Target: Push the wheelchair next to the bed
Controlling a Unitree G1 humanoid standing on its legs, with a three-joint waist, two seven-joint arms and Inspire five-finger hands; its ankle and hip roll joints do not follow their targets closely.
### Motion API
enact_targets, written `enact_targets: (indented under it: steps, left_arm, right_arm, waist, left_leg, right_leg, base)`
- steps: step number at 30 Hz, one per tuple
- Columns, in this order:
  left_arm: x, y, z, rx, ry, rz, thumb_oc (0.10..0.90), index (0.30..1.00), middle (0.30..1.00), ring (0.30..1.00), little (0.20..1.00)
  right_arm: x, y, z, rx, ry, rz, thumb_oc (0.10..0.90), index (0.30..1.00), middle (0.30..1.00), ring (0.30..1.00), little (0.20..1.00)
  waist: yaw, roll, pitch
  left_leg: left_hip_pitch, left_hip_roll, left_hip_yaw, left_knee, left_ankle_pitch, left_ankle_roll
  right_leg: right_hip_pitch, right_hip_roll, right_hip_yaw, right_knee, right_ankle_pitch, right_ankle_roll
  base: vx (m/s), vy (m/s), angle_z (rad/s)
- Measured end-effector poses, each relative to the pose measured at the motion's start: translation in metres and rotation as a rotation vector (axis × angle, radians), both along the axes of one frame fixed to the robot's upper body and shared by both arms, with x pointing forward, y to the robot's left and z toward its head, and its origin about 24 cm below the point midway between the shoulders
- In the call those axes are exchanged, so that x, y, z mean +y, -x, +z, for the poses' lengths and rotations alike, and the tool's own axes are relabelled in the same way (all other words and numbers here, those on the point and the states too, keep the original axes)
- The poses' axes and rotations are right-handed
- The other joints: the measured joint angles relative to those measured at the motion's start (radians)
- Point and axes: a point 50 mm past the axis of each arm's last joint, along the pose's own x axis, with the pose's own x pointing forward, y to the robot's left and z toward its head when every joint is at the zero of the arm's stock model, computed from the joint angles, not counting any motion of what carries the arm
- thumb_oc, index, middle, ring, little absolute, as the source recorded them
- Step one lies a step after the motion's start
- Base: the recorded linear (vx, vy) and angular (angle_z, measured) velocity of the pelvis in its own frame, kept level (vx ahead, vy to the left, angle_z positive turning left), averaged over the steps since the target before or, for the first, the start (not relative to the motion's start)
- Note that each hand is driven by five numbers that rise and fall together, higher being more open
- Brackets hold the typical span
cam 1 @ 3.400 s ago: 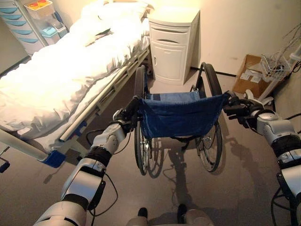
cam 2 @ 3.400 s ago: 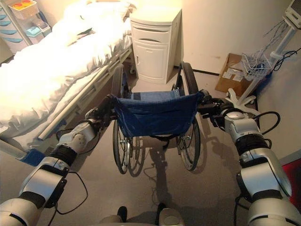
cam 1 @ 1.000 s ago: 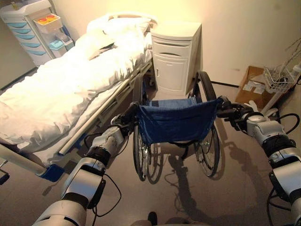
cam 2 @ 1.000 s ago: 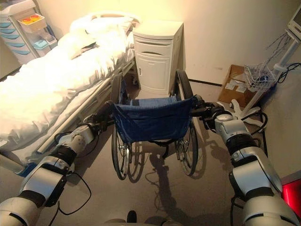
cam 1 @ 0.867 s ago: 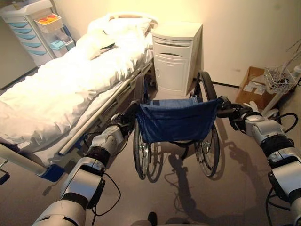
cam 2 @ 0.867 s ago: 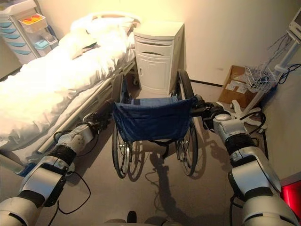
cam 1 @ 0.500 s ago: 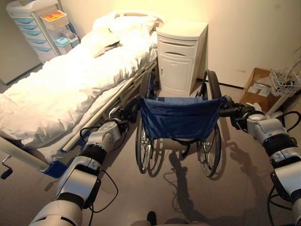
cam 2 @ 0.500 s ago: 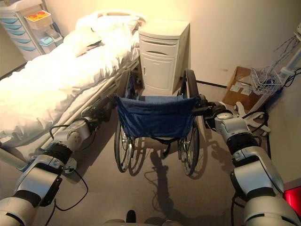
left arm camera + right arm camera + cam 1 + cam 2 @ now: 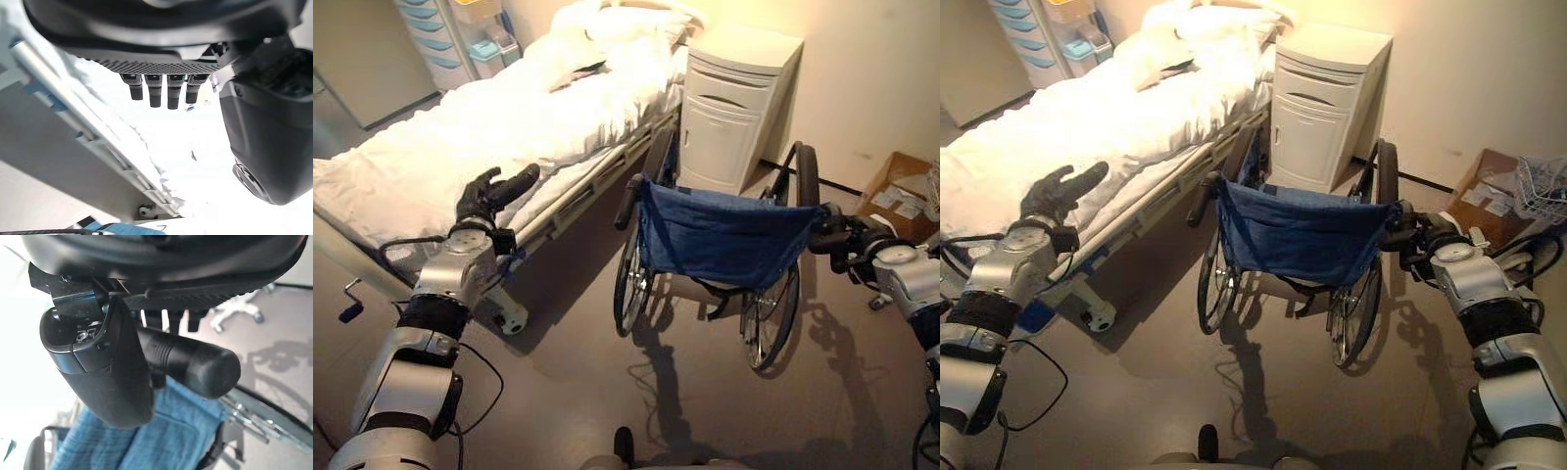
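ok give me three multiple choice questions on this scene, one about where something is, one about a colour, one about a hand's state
1. Where does the wheelchair stand?
A. on top of the bed
B. on the floor beside the bed, in front of the white cabinet
C. folded against the cardboard box

2. What colour is the wheelchair's backrest cloth?
A. red
B. blue
C. yellow

3. What is the left hand doing?
A. curled round the left push handle
B. pinching the bed sheet
C. open, apart from the wheelchair, raised by the bed

Answers:
1. B: its wheels rest on the floor, with the bed on its left and the white cabinet past it.
2. B: the cloth between the handles is blue.
3. C: its fingers are straight and the left push handle stands free, while the right hand is open at the right push handle.
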Motion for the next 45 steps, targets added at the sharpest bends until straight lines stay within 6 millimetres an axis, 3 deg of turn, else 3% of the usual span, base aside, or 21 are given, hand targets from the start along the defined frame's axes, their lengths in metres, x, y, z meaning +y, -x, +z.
enact_targets:
  steps: [6,10,11,16,24,26,27,28,33,39,42,45]
  left_arm:
    - [0.004,0.008,-0.019,0.055,0.007,-0.021,0.800,0.900,0.900,0.900,0.900]
    - [0.009,0.011,-0.025,0.079,-0.014,-0.012,0.800,0.900,0.900,0.900,0.900]
    - [0.011,0.011,-0.027,0.087,-0.021,-0.009,0.800,0.900,0.900,0.900,0.900]
    - [0.014,0.013,-0.034,0.103,-0.014,-0.027,0.800,0.900,0.900,0.900,0.900]
    - [0.026,0.020,-0.050,0.144,-0.002,0.017,0.800,0.900,0.900,0.900,0.900]
    - [0.027,0.022,-0.055,0.159,0.002,0.024,0.800,0.900,0.900,0.900,0.900]
    - [0.028,0.023,-0.055,0.159,0.002,0.028,0.800,0.900,0.900,0.900,0.900]
    - [0.031,0.023,-0.052,0.145,-0.004,0.037,0.800,0.900,0.900,0.900,0.900]
    - [0.033,0.026,-0.056,0.150,0.006,0.046,0.800,0.900,0.900,0.900,0.900]
    - [0.030,0.025,-0.055,0.143,0.008,0.032,0.800,0.900,0.900,0.900,0.900]
    - [0.028,0.024,-0.054,0.137,0.005,0.021,0.800,0.900,0.900,0.900,0.900]
    - [0.029,0.025,-0.054,0.138,0.004,0.022,0.800,0.900,0.900,0.900,0.900]
  right_arm:
    - [-0.012,0.005,0.004,0.039,0.063,0.009,0.800,0.900,0.900,0.900,0.900]
    - [-0.021,0.007,0.012,0.077,0.105,0.031,0.800,0.900,0.900,0.900,0.900]
    - [-0.022,0.004,0.016,0.085,0.105,0.040,0.800,0.900,0.900,0.900,0.900]
    - [-0.023,0.001,0.033,0.145,0.243,0.094,0.800,0.900,0.900,0.900,0.900]
    - [-0.048,0.012,0.046,0.268,0.364,0.057,0.800,0.900,0.900,0.900,0.900]
    - [-0.054,0.016,0.042,0.312,0.400,0.036,0.800,0.900,0.900,0.900,0.900]
    - [-0.057,0.017,0.043,0.322,0.413,0.029,0.800,0.900,0.900,0.900,0.900]
    - [-0.059,0.018,0.049,0.314,0.419,0.020,0.800,0.900,0.900,0.900,0.900]
    - [-0.062,0.019,0.054,0.298,0.417,0.007,0.800,0.900,0.900,0.900,0.900]
    - [-0.063,0.024,0.042,0.091,0.088,-0.124,0.800,0.900,0.900,0.900,0.900]
    - [-0.061,0.026,0.026,-0.103,-0.218,-0.242,0.800,0.900,0.900,0.900,0.900]
    - [-0.062,0.028,0.020,-0.166,-0.317,-0.290,0.800,0.900,0.900,0.900,0.900]
  waist:
    - [-0.026,-0.003,0.002]
    - [-0.019,-0.023,0.013]
    - [-0.019,-0.028,0.016]
    - [-0.020,-0.035,0.020]
    - [-0.034,-0.043,0.025]
    - [-0.039,-0.030,0.033]
    - [-0.044,-0.031,0.033]
    - [-0.044,-0.051,0.036]
    - [-0.042,-0.046,0.038]
    - [-0.047,-0.057,0.043]
    - [-0.045,-0.066,0.044]
    - [-0.042,-0.069,0.045]
  left_leg:
    - [0.010,-0.018,-0.003,0.007,0.010,0.010]
    - [0.009,-0.028,-0.020,0.006,0.015,0.001]
    - [-0.001,-0.029,-0.023,0.000,0.015,-0.002]
    - [-0.012,-0.010,0.034,-0.001,0.009,-0.001]
    - [-0.010,-0.030,0.027,0.007,0.031,0.015]
    - [0.010,-0.008,-0.008,0.007,0.023,0.035]
    - [0.004,-0.010,-0.024,0.007,0.023,0.033]
    - [-0.004,-0.037,-0.023,0.006,0.028,0.025]
    - [-0.005,-0.028,-0.008,-0.001,0.024,0.013]
    - [-0.001,-0.033,0.020,0.006,0.024,0.014]
    - [0.005,-0.029,0.029,0.006,0.024,0.015]
    - [0.005,-0.029,0.031,-0.001,0.024,0.015]
  right_leg:
    - [0.029,-0.006,0.003,-0.015,-0.002,0.003]
    - [0.065,-0.005,0.005,-0.070,-0.001,0.010]
    - [0.065,-0.005,0.005,-0.071,-0.010,0.026]
    - [0.064,0.000,-0.002,-0.070,-0.016,0.035]
    - [0.064,-0.010,0.005,-0.033,-0.018,0.035]
    - [0.012,-0.009,0.037,0.102,-0.085,0.054]
    - [0.004,0.005,0.094,0.047,-0.093,0.055]
    - [0.021,-0.001,0.123,-0.077,-0.001,0.036]
    - [0.025,0.002,0.106,-0.073,-0.001,0.037]
    - [0.030,0.004,0.107,-0.073,-0.001,0.037]
    - [0.036,0.006,0.106,-0.073,-0.001,0.037]
    - [0.037,0.006,0.109,-0.073,-0.001,0.037]
  base:
    - [0.00,-0.007,0.23]
    - [0.01,-0.001,0.20]
    - [0.00,-0.001,0.14]
    - [-0.01,-0.002,0.11]
    - [0.00,0.011,0.24]
    - [0.00,0.007,0.40]
    - [-0.01,0.003,0.34]
    - [-0.01,0.000,0.40]
    - [-0.01,0.001,0.04]
    - [0.00,0.000,0.00]
    - [-0.01,0.020,0.04]
    - [-0.01,0.020,0.02]
